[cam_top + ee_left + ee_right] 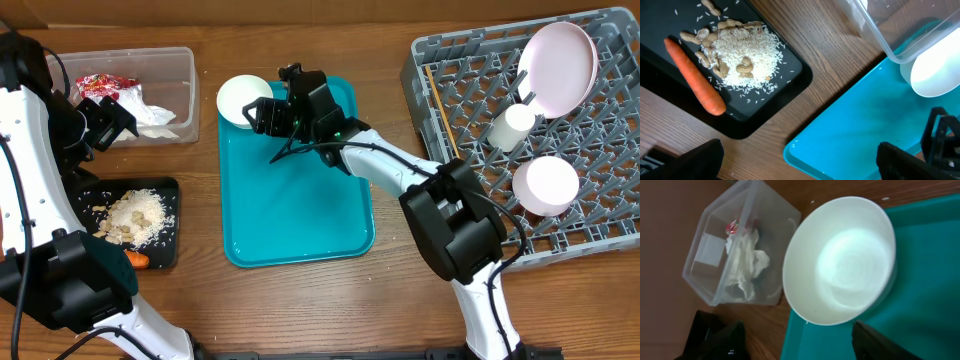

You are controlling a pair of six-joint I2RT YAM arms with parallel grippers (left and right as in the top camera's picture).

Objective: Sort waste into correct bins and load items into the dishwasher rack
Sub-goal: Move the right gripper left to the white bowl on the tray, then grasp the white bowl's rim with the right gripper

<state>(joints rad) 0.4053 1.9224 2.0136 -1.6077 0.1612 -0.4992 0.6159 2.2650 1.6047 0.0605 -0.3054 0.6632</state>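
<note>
Both pairs of jaws parted, empty | white bowl (238, 98) partly behind right jaws | carrot (138, 260) mostly under left arm (25, 170)

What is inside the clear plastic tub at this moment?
The clear tub holds crumpled white napkins and a red wrapper. Anything lying beneath the napkins is covered and cannot be seen.

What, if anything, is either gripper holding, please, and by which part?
Nothing is held: left gripper and right gripper both stand open, the right by the white bowl.
</note>
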